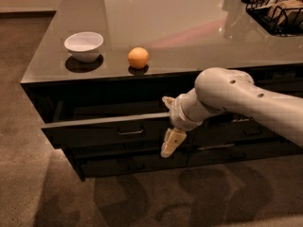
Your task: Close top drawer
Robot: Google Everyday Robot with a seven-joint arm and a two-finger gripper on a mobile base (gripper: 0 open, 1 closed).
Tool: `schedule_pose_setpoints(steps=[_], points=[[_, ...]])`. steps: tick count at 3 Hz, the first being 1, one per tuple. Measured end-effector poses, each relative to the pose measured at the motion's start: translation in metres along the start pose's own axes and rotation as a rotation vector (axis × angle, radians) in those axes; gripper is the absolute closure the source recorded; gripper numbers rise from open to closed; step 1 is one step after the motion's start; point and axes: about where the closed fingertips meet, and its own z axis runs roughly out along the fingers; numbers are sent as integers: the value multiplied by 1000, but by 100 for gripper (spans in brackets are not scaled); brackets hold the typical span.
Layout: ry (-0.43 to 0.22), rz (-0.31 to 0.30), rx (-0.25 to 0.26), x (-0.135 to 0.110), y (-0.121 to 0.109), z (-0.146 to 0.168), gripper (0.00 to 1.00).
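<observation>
The top drawer (94, 131) of the dark cabinet stands pulled out. Its dark flat front faces me, with a small metal bar handle (130, 132) at its middle. The grey inside shows as a dim strip behind the front. My gripper (171, 141) hangs at the end of the white arm (236, 96). It points downward against the drawer front, just right of the handle.
A white bowl (84, 45) and an orange (138, 57) sit on the glossy countertop (189, 27) near its front edge. A black wire basket (277, 11) stands at the back right. Lower dark drawer fronts (142, 162) sit below. Brown carpet (28, 183) lies in front and to the left.
</observation>
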Motion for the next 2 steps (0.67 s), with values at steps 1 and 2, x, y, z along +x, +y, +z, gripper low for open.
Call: schedule_pose_setpoints(steps=[1, 2], points=[[-22, 24, -88, 16, 27, 21, 27], [-29, 39, -144, 25, 41, 39, 50]])
